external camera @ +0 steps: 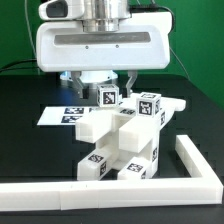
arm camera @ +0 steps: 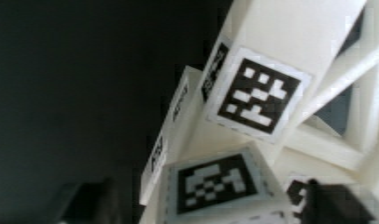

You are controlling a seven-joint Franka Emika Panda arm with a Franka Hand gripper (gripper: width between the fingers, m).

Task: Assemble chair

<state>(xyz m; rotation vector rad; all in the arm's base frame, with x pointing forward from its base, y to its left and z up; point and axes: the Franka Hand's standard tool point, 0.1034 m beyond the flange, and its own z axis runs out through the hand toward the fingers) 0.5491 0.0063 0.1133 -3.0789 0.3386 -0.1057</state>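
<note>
Claw: the gripper (external camera: 108, 84) hangs under the broad white wrist housing, right above the upper end of the chair (external camera: 125, 140); its fingers are mostly hidden behind the housing and the chair's top cubes, so I cannot tell whether it is released or clenched on a piece.
Wrist view: filled by white chair pieces seen close, with a large fiducial tag (arm camera: 259, 94) and a second tag (arm camera: 212, 184) below it on the plastic; a dark fingertip (arm camera: 323, 196) shows at the edge, just beside the white parts.
Chair: stands on the black bench near its middle, with cube-topped posts (external camera: 146, 107) uppermost and tagged blocks stepping down toward the front.
Marker board: the marker board (external camera: 62, 115) lies flat behind the chair, toward the exterior view's left.
Border rail: the white L-shaped rail (external camera: 190, 165) runs along the bench's front edge and up the exterior view's right side, apart from the chair.
</note>
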